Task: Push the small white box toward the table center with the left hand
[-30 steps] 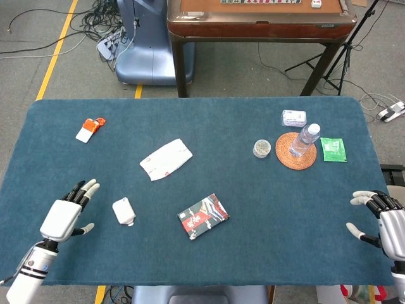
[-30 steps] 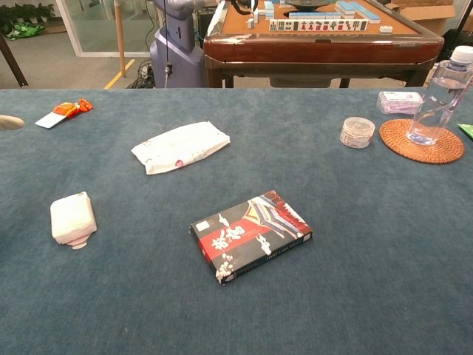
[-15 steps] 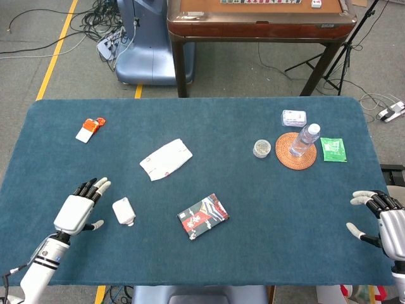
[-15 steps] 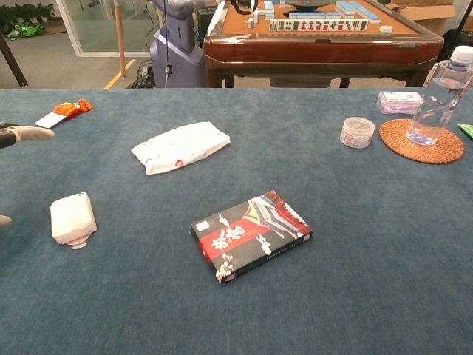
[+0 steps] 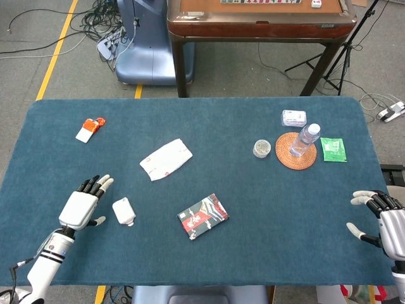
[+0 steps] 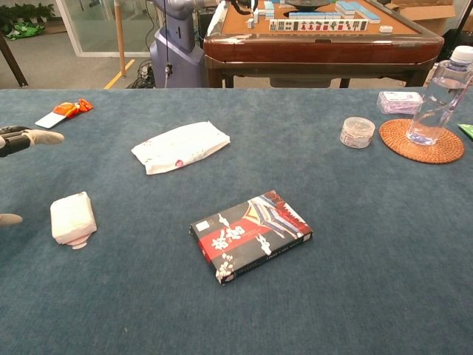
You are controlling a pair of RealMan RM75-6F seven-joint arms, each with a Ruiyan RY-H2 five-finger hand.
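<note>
While the left hand [image 5: 80,206] spreads empty, the small white box [image 5: 123,211] lies just beside its fingers [image 5: 100,184].

You cannot read any text, brand or number here. The dark box [image 6: 251,235] near the middle of the table's near edge carries white characters on its red band, and the green packet [image 5: 333,149] by the right edge and the small clear packet [image 5: 293,118] toward the far right corner bear print, but all of it is too small and blurred for you to make out. The tiles [image 6: 318,24] on the wooden table beyond the far edge show marks you cannot tell apart either.
</note>
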